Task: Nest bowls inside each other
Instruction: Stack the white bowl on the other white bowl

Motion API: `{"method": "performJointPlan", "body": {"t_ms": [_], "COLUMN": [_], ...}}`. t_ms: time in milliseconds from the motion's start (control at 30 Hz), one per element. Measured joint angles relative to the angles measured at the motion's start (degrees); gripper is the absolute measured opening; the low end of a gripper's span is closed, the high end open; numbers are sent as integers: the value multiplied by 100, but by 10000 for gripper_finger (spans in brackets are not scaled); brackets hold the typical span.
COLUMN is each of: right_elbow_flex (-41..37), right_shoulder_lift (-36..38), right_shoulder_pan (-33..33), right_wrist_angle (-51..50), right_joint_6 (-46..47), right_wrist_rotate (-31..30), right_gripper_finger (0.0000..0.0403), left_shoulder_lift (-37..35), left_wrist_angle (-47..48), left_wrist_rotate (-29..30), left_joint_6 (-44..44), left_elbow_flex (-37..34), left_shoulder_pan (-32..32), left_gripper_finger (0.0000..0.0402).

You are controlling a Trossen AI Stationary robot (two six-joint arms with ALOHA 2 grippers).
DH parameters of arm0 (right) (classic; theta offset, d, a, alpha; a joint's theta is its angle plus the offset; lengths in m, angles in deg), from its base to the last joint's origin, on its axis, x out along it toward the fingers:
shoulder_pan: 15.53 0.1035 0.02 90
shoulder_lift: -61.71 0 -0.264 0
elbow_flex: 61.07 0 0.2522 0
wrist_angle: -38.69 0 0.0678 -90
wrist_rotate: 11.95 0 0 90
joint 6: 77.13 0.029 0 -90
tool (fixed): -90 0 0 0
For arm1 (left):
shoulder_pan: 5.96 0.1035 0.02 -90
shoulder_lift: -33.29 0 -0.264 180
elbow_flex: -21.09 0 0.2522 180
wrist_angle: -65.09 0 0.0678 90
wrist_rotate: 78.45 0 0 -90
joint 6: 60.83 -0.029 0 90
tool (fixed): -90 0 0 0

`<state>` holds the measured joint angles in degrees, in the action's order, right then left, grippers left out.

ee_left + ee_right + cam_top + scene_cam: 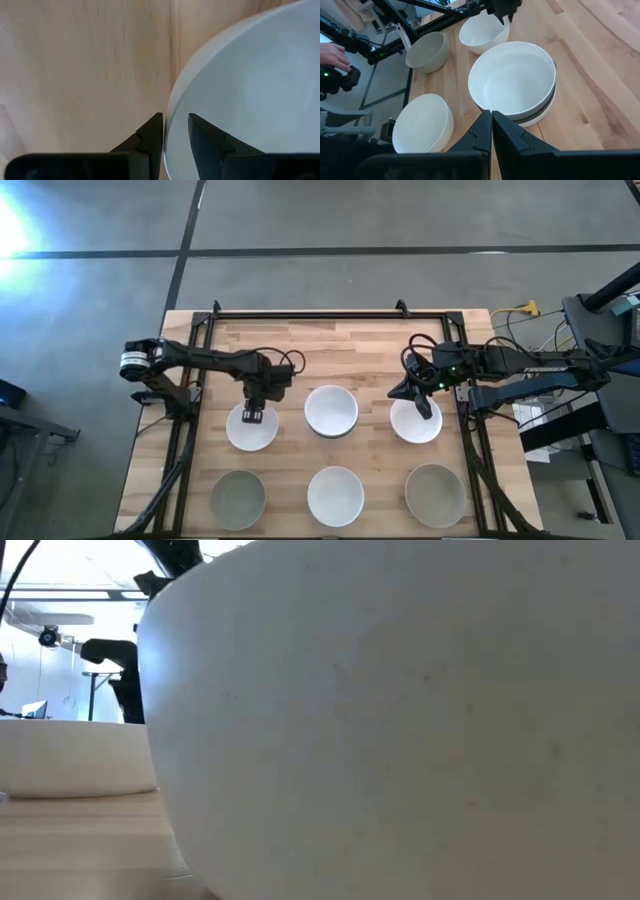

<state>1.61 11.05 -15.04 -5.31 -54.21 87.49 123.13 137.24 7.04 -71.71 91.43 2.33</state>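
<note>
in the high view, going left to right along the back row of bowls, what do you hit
white bowl with the left gripper astride its rim → stack topped by a white bowl in the middle → white bowl with the shut right gripper over it

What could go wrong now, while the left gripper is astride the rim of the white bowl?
1. The left gripper would pinch only the thin rim of the white bowl; if lifted, the bowl may tilt or slip out.
2. The middle bowl stack stands close by, so a swinging bowl might knock it.
3. The right gripper, shut, hangs over another white bowl and might bump it.
</note>
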Motion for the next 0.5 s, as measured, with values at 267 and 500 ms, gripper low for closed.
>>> {"method": "performJointPlan", "body": {"t_ms": [267, 500], "right_elbow_flex": [0, 0], "right_shoulder_lift": [0, 0], "right_shoulder_pan": [0, 0], "right_wrist_angle": [0, 0], "right_joint_6": [0, 0], "right_wrist_rotate": [0, 0], "right_gripper_finger": [9, 9], "left_shoulder_lift": [0, 0], "left_wrist_angle": [-120, -69], "left_wrist_rotate": [-35, -35], "left_joint_6": [16, 201], "left_elbow_flex": [-199, -97], "left_shoulder_pan": [0, 4], "left_gripper_finger": [49, 3]}}
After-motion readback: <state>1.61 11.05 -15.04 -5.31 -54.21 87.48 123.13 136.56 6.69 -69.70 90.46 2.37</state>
